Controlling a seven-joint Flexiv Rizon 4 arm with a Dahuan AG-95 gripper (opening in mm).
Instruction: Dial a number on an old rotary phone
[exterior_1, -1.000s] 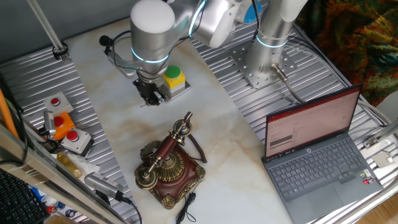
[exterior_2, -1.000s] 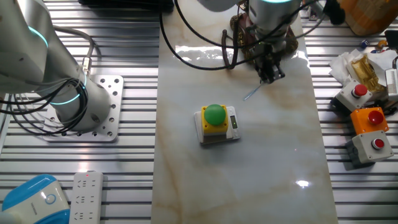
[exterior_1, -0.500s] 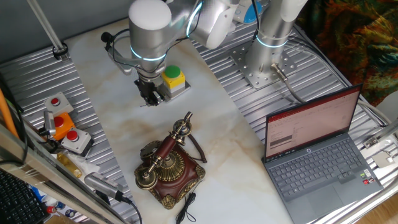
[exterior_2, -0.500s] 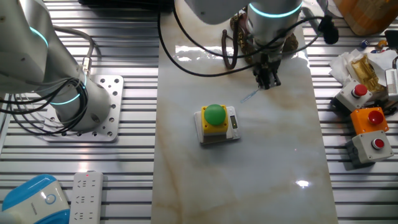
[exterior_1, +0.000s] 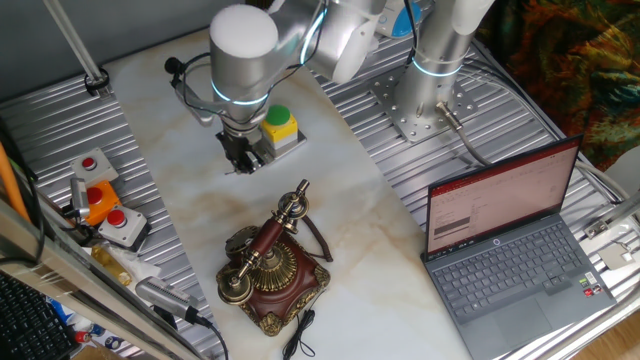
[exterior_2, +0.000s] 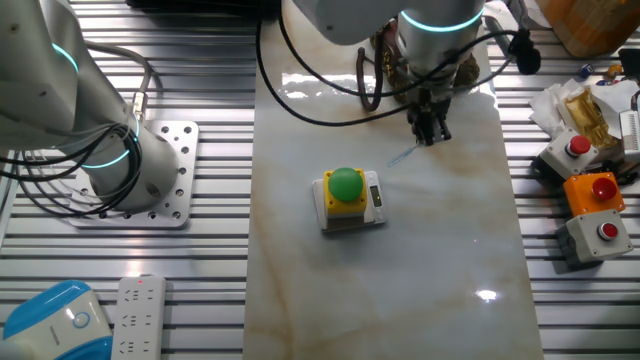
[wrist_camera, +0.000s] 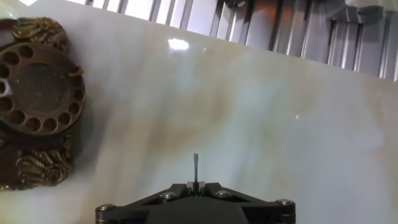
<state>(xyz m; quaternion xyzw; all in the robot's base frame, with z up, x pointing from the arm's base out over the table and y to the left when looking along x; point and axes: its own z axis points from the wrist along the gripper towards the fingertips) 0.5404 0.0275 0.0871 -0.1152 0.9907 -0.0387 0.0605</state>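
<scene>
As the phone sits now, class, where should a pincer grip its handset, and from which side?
Grip the handset's slim wooden middle from above, fingers across it: it lies atop the phone, and its brass ends are bulky. The pincer now clamps a thin stick.

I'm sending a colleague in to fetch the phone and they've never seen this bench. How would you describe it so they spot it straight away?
Start from the pale marble slab that runs down the middle of the table. Near its end beside the open laptop sits the old rotary phone. It is the only ornate piece: dark red-brown wooden base, brass trim and dial, handset across the cradle, unlike the plain yellow box with a green button.
</scene>
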